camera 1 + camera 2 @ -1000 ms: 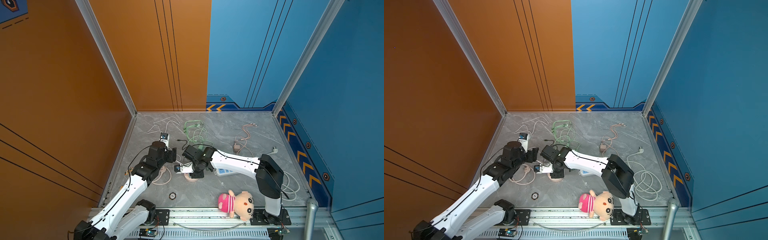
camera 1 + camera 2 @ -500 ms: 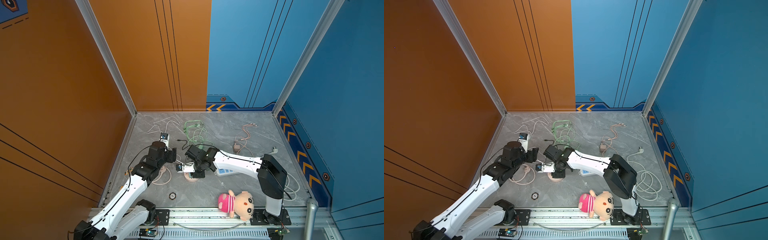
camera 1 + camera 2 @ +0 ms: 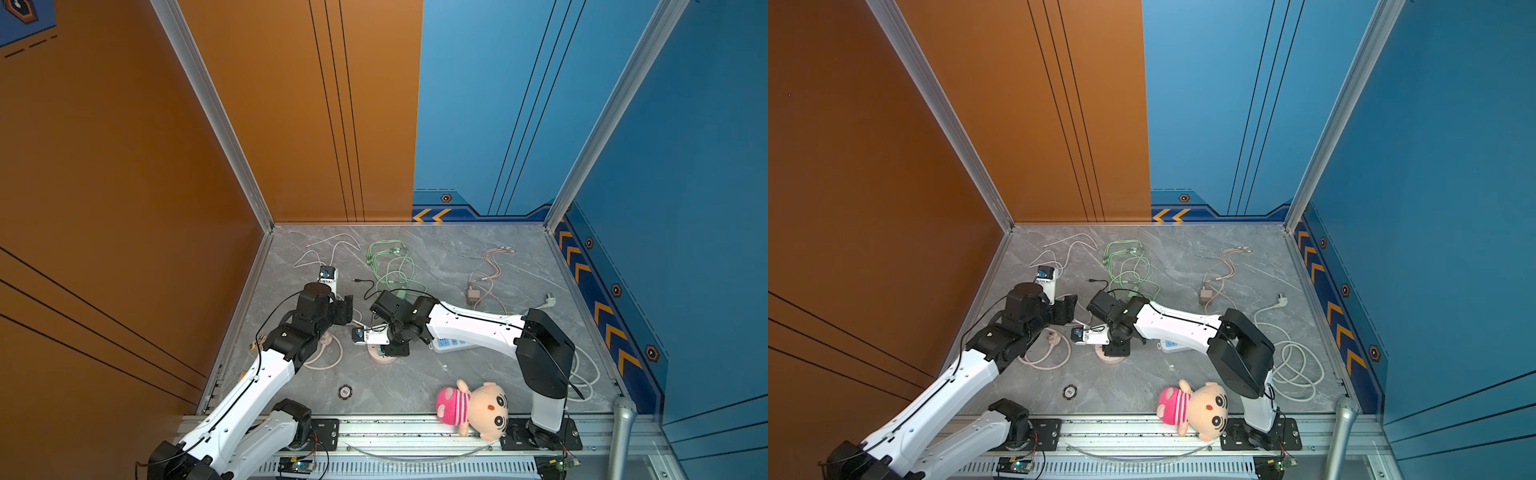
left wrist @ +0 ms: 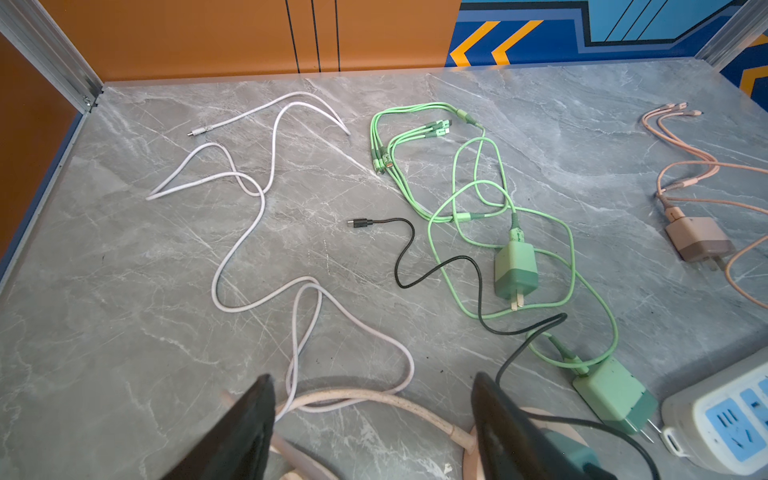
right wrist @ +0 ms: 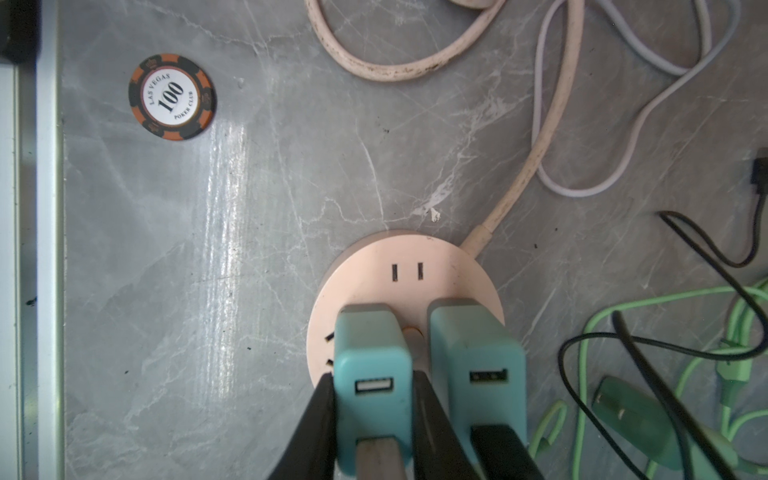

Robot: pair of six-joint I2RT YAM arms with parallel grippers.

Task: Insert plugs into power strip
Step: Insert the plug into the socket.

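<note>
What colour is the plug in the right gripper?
The plug is teal-blue, clearest in the right wrist view.

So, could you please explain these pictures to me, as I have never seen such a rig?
These are two white robot arms at a grey table. Two pictures look down from overhead; the other two come from cameras on each wrist. The right gripper is shut on a teal plug standing on a round pink power strip, beside a second teal plug. The left gripper hangs open and empty. Lying about: two green plugs, a pink plug, a white power strip, loose cables, a poker chip and a plush doll.
</note>
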